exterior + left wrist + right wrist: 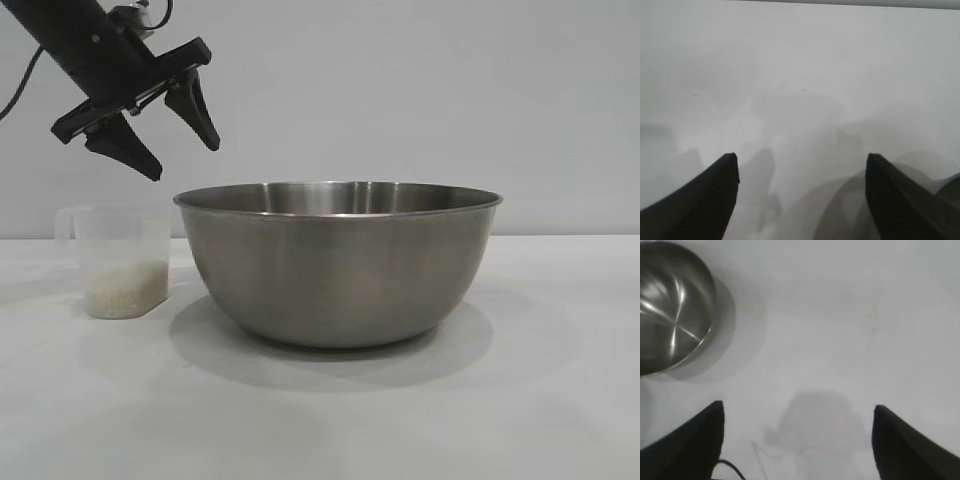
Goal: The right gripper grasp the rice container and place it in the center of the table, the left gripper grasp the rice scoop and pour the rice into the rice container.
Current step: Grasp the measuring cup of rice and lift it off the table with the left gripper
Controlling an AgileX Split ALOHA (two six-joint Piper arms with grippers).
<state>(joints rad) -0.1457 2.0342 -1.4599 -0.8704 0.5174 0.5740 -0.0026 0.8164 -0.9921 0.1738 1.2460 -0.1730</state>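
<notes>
The steel rice container [338, 262] stands upright in the middle of the white table [560, 400]. It also shows in the right wrist view [670, 305], empty inside. The translucent rice scoop [120, 262] stands just left of it, with off-white rice [125, 288] in its bottom and its handle pointing left. My left gripper [182, 150] hangs open and empty in the air above the scoop, fingers pointing down. In the left wrist view the left gripper [800, 162] looks at blurred table. My right gripper [797, 412] is open and empty over bare table, away from the container; it is outside the exterior view.
A plain grey wall stands behind the table. The table to the right of the container and in front of it is bare. Shadows of the arm lie on the table in the right wrist view.
</notes>
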